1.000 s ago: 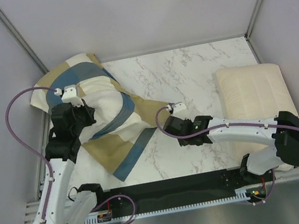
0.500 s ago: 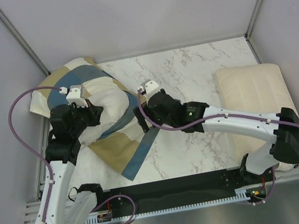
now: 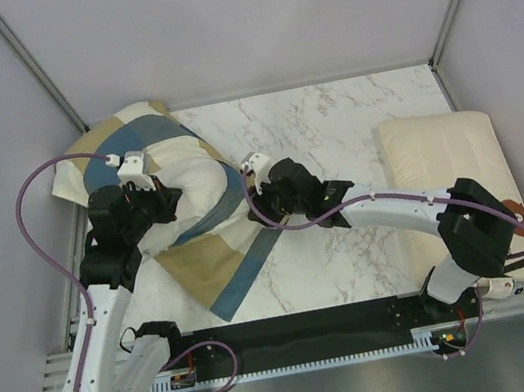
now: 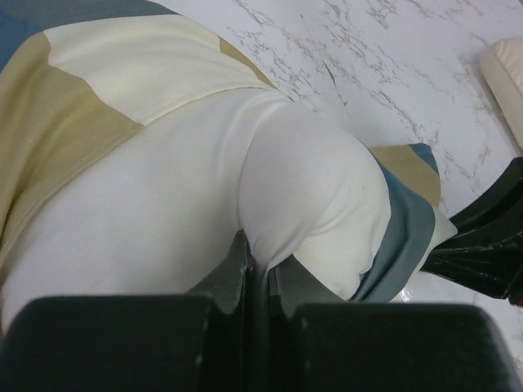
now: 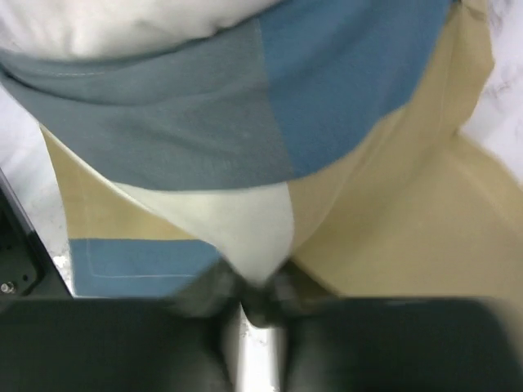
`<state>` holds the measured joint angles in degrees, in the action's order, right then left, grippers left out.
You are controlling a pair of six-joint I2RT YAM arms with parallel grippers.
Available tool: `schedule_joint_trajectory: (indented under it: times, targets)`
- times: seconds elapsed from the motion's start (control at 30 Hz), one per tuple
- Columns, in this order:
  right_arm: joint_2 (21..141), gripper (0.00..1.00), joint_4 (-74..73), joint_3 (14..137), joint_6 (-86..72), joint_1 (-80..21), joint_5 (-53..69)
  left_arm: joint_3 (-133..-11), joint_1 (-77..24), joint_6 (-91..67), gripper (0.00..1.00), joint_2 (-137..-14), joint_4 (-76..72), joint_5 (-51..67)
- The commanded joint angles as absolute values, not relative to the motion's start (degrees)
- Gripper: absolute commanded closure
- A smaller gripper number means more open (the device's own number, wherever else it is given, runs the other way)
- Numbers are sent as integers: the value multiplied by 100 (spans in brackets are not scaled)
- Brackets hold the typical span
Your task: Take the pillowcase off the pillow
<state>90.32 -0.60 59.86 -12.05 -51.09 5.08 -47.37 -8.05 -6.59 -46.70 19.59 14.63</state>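
Where bare of pillowcase (image 3: pixel 195 260), pillow (image 3: pixel 187 183) off-white.

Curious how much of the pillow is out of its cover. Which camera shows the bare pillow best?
The left wrist view: the pillow fills the middle of the picture, bulging white out of the pillowcase. The top external view shows it small, among the colored blocks; the right wrist view shows only a white strip along the top edge.

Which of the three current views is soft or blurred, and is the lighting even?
Top external: sharp, evenly lit, soft shadows only. Left wrist: the pillow is crisp, while the jaws at the bottom edge are dark and defocused. Right wrist: the softest view, with the pillowcase slightly blurred and smeared where the jaws meet it.
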Motion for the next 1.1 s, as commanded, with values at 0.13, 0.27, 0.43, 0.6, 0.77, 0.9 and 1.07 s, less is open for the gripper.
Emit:
schedule_joint_trajectory:
  times: [0.13, 0.27, 0.43, 0.6, 0.77, 0.9, 1.07]
  targets:
    - [8552, 100, 985, 5081, -1458, -5115, 635, -4851, -835, -606, 98, -4448, 1502, 907]
    - [8017, 100, 914, 4502, -2117, -4695, 44, -4869, -826, -685, 98, -4368, 1591, 18]
    - [7024, 100, 1081, 3560, -2838, -3719, -289, -4843, -782, -773, 98, -4237, 1600, -535]
    - [6768, 100, 914, 3428, -2892, -3015, -237, -4834, -668, -826, 98, -4122, 1617, -808]
    - [6759, 100, 861, 3366, -2953, -2375, -54, -4825, -484, -870, 98, -4034, 1617, -1019]
    - [6785, 100, 835, 3331, -2909, -1934, 226, -4843, -273, -940, 98, -4025, 1591, -967]
    - [6873, 100, 852, 3418, -2795, -1740, 430, -4790, -202, -958, 98, -3955, 1433, -547]
